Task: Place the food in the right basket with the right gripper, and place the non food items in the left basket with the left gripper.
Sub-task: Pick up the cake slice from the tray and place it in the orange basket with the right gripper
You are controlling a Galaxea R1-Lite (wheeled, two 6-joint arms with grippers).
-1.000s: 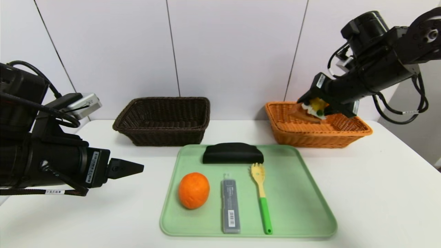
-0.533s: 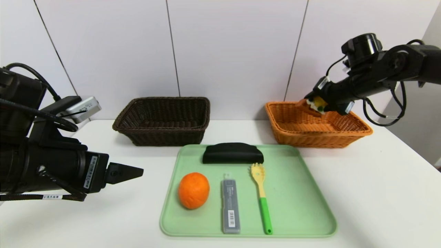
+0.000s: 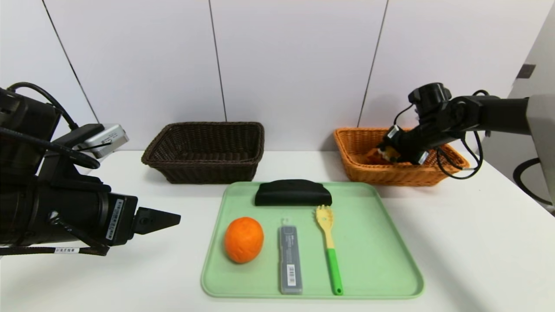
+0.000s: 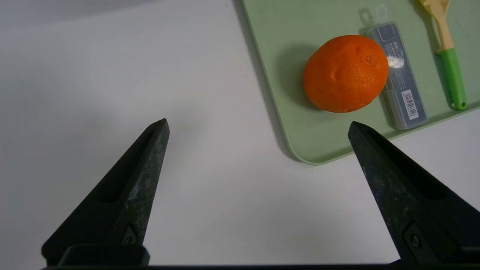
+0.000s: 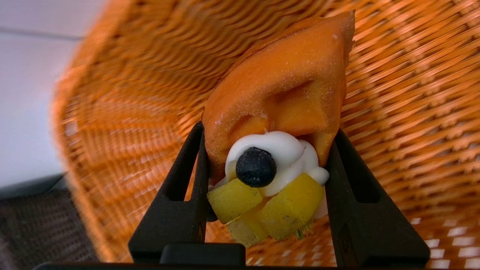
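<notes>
My right gripper (image 3: pixel 386 151) reaches down inside the orange-tan right basket (image 3: pixel 368 173), shut on the brown tart slice (image 5: pixel 285 97) with its white, yellow and dark topping. On the green tray (image 3: pixel 381 242) lie the orange (image 3: pixel 243 239), the grey case (image 3: pixel 289 260), the yellow fork with green handle (image 3: pixel 329 247) and the black pouch (image 3: pixel 292 193). The left gripper (image 4: pixel 258 125) hovers open over bare table to the tray's left, holding nothing. The dark brown left basket (image 3: pixel 204 151) stands at the back.
The white table (image 3: pixel 477 238) ends at a wall right behind both baskets. The two baskets stand side by side with a gap between them.
The right arm has lowered and stretched forward, carrying the tart slice from above the basket rim down into the right basket. The left arm has stayed put.
</notes>
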